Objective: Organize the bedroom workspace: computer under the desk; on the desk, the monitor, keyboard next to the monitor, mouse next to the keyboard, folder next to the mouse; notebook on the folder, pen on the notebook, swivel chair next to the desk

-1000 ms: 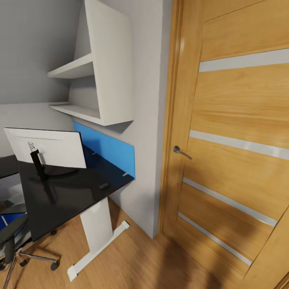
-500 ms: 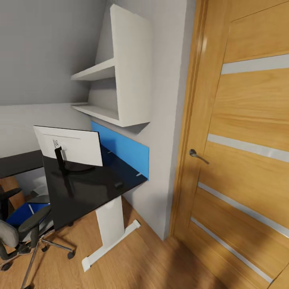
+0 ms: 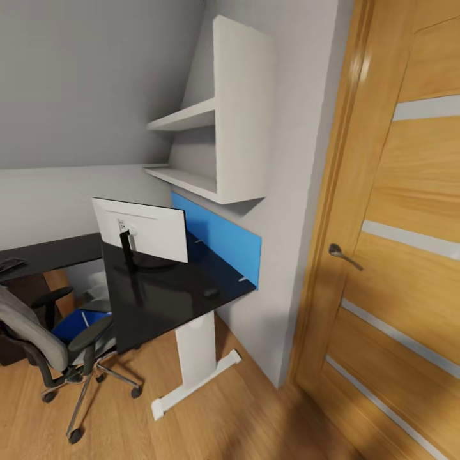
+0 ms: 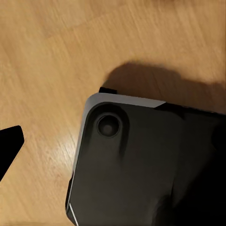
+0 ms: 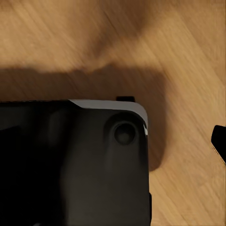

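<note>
In the head view the desk (image 3: pixel 166 300) has a glossy black top on a white panel leg. The monitor (image 3: pixel 142 229) stands on it with its white back toward me. A small dark mouse (image 3: pixel 211 292) lies near the desk's right end. The swivel chair (image 3: pixel 45 338) stands at the desk's left with the blue folder (image 3: pixel 78 321) on its seat. A dark flat shape, perhaps the keyboard (image 3: pixel 10 263), lies on the far left wing. One black fingertip (image 4: pixel 9 143) edges the left wrist view and another fingertip (image 5: pixel 219 140) edges the right wrist view, both above wood floor.
A wooden door (image 3: pixel 409 268) with a metal handle (image 3: pixel 343 255) fills the right. White wall shelves (image 3: pixel 220 134) and a blue panel (image 3: pixel 220 241) hang over the desk. Both wrist views look down on my dark base (image 4: pixel 141 169) over wooden floor (image 3: pixel 211 421).
The head camera has swung left, so the door slid right and more of the desk, the swivel chair and the blue folder came into view. Nothing in the room itself has moved.
</note>
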